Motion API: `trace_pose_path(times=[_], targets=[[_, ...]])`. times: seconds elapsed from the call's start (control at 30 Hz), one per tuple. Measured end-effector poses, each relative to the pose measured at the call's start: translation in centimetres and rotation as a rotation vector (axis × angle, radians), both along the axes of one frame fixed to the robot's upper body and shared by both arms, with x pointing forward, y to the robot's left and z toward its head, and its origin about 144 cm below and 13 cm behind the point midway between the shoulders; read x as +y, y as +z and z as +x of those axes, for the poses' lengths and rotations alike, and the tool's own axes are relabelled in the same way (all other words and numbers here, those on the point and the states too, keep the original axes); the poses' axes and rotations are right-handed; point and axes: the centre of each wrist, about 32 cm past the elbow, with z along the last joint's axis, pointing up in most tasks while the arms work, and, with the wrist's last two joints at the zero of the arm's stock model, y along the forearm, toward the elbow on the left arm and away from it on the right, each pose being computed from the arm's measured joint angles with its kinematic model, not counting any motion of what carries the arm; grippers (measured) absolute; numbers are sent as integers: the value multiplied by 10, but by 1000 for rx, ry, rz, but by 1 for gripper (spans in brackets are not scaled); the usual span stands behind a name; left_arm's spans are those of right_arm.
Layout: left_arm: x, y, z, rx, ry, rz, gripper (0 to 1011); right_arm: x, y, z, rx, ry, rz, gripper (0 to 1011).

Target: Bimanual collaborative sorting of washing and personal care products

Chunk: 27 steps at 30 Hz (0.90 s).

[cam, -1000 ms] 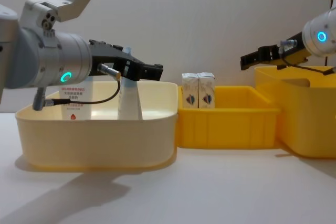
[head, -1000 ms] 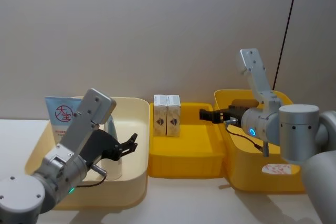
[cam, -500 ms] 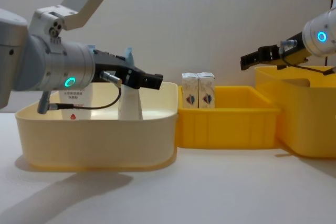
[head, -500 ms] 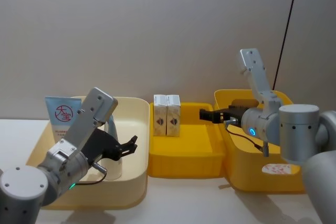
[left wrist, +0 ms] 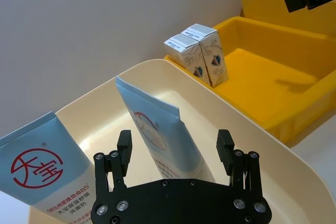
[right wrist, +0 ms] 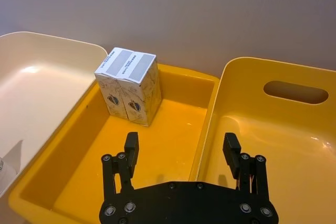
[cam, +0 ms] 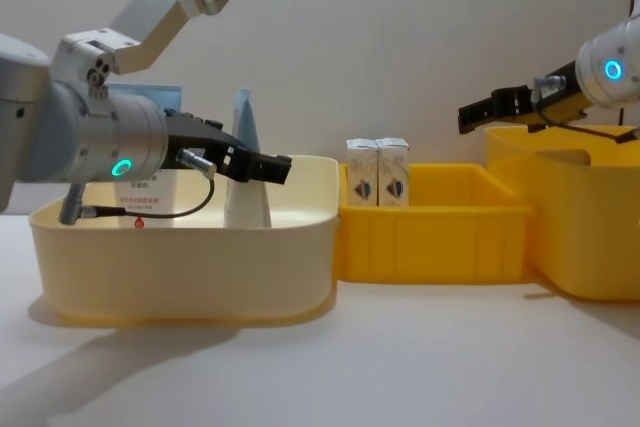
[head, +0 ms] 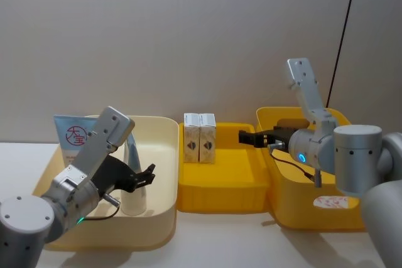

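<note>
A pale blue-white tapering tube (head: 134, 200) (cam: 245, 177) (left wrist: 163, 140) stands upright in the cream bin (head: 164, 155). My left gripper (head: 148, 175) (cam: 276, 169) (left wrist: 175, 139) is open just in front of it, one finger to each side and neither touching. A light blue tube with a red round logo (head: 73, 137) (left wrist: 37, 174) leans at that bin's far left. Two small white cartons (head: 199, 137) (cam: 378, 173) (right wrist: 128, 84) stand side by side at the back of the middle yellow bin (head: 220, 200). My right gripper (head: 244, 137) (cam: 468, 118) (right wrist: 180, 141) hovers open over the wall between the two yellow bins, holding nothing.
A taller yellow bin (head: 301, 208) with a handle slot and a white sticker stands at the right, touching the middle one. All three bins sit in a row against a grey wall. Bare white table (cam: 400, 357) lies in front. A black cable (head: 342, 23) runs down the wall.
My left gripper has drawn back and slightly down inside the cream bin, so the tapering tube's top now shows above it in the chest view. The right arm has not moved.
</note>
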Motion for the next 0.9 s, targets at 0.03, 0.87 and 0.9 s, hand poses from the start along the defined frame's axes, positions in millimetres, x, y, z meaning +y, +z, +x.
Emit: trace_pose_path(times=[0.03, 0.87, 0.9], targets=[[0, 0, 0, 0, 1, 1, 1003, 0, 0, 0, 0, 0, 0, 1001], [1, -1, 10, 29, 8, 23, 1003, 0, 0, 0, 0, 0, 0, 1001], [1, -1, 11, 31, 9, 26, 1003, 0, 0, 0, 0, 0, 0, 1001]])
